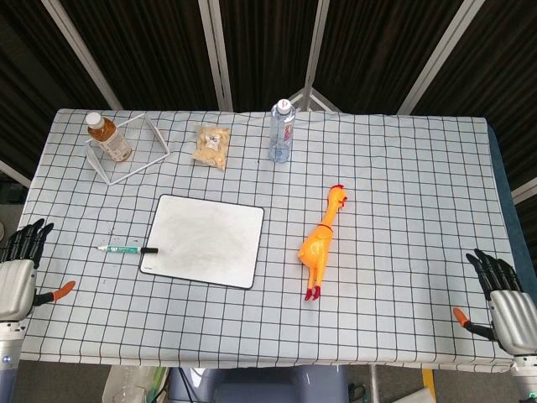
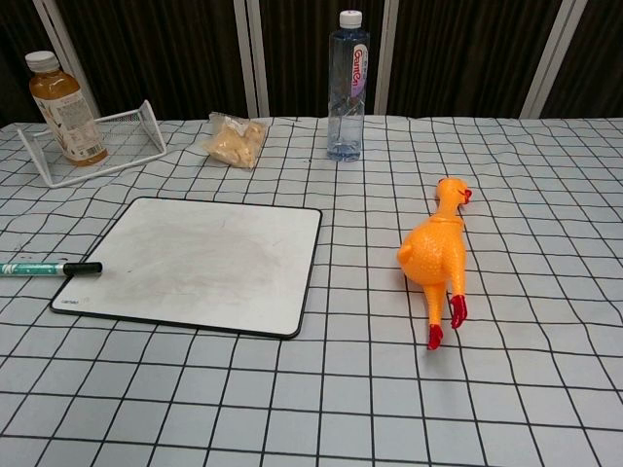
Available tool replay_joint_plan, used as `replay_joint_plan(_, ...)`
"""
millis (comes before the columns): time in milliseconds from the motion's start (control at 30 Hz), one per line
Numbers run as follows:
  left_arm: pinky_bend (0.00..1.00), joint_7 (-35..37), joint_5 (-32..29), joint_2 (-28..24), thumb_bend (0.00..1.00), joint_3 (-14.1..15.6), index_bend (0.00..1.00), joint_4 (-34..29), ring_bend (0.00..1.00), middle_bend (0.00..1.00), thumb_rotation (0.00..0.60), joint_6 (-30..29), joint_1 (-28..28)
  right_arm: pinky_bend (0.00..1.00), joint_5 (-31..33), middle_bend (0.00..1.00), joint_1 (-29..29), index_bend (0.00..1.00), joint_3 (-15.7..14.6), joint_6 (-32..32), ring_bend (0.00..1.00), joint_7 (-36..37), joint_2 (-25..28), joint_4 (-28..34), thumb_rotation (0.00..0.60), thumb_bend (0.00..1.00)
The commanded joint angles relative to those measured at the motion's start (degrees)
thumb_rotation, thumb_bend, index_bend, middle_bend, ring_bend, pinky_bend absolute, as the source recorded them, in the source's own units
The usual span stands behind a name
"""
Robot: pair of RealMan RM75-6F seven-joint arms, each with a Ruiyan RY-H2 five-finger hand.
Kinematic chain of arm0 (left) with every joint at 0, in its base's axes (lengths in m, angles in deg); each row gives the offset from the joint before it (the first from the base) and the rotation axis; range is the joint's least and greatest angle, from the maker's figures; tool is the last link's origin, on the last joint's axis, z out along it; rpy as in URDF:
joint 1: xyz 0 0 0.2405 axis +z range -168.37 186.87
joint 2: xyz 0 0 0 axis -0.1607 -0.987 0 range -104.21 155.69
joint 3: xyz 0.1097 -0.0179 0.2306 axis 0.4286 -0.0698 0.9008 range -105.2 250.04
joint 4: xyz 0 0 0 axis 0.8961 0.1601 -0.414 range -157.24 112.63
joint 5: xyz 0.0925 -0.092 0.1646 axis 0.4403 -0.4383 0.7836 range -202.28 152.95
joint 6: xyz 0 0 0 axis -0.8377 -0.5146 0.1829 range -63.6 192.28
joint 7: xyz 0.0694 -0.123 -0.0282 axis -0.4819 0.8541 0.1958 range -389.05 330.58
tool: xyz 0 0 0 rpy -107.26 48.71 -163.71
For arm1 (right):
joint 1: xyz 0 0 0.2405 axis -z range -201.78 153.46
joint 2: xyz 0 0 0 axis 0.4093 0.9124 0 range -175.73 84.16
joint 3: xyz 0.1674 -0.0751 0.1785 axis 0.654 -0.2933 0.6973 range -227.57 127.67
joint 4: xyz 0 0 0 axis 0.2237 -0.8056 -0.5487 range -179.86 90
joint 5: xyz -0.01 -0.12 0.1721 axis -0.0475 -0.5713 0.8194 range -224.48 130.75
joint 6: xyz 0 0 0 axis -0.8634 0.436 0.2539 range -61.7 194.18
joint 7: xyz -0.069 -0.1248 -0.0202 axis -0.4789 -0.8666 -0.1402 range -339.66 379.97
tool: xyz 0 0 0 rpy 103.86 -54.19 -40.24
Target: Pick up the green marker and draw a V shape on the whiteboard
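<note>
left hand open, empty | right hand open, empty | marker touching whiteboard left edge, on tabletop

Robot lab test booth, black curtains, metal frame poles, checkered tablecloth

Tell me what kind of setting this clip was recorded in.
Probably a robot test or data-collection booth, not a home: a table under a grid-checked cloth, dark curtains on metal poles behind it, and unrelated props laid out, such as a whiteboard, rubber chicken and water bottle.
</note>
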Motion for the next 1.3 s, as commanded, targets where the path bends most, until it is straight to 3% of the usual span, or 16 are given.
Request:
replay_joint_plan(33, 0.00, -0.03, 0.05, -0.08, 0.00, 0.07, 0.00, -0.05, 0.00, 0.00, 0.600, 0.09, -0.02, 0.00, -0.03, 0.00, -0.02, 0.00, 0.03, 0.04, 0.00, -0.03, 0.09, 0.03, 0.600, 0.27)
replay_joint_plan(333, 0.00, -0.70, -0.93, -0.76, 0.00, 0.35, 0.00, -0.72, 0.00, 0.00, 0.600, 1.92, -0.46, 0.00, -0.11, 0.00, 0.00, 0.00, -0.07, 0.00, 0.00, -0.19, 0.06, 0.20, 0.600, 0.27)
replay_joint_plan(533, 0.00, -1.85, -4.31, -0.54, 0.02, -1.31, 0.01, -0.39, 0.00, 0.00, 0.600, 5.94, -2.78, 0.00, 0.48, 0.00, -0.14, 0.00, 0.08, -0.45, 0.00, -0.07, 0.14, 0.40, 0.600, 0.27)
replay_joint_plan(733, 0.00, -4.46, -9.17, 1.03, 0.13, -3.46, 0.18, 2.03, 0.00, 0.00, 0.600, 11.64, -6.34, 0.00, 0.64, 0.00, -0.20, 0.00, 0.09, -0.67, 0.00, 0.28, 0.18, 0.45, 0.600, 0.27)
replay_joint_plan(933, 0.00, -8.24, -15.63, 5.56, 0.22, -5.24, 0.36, 8.43, 0.00, 0.00, 0.600, 19.08, -11.07, 0.00, 0.77, 0.00, -0.28, 0.00, 0.19, -0.77, 0.00, 0.56, 0.22, 0.34, 0.600, 0.27)
replay_joint_plan(1067, 0.00, -10.65, -18.46, 8.37, 0.25, -5.59, 0.44, 12.46, 0.00, 0.00, 0.600, 22.76, -13.72, 0.00, 0.93, 0.00, -0.32, 0.00, 0.25, -0.85, 0.00, 0.54, 0.16, 0.34, 0.600, 0.27)
replay_joint_plan(1300, 0.00, -13.06, -21.89, 12.05, 0.32, -5.85, 0.48, 17.14, 0.00, 0.00, 0.600, 26.56, -16.69, 0.00, 1.33, 0.00, -0.27, 0.00, 0.33, -0.96, 0.00, 0.58, 0.09, 0.34, 0.600, 0.27)
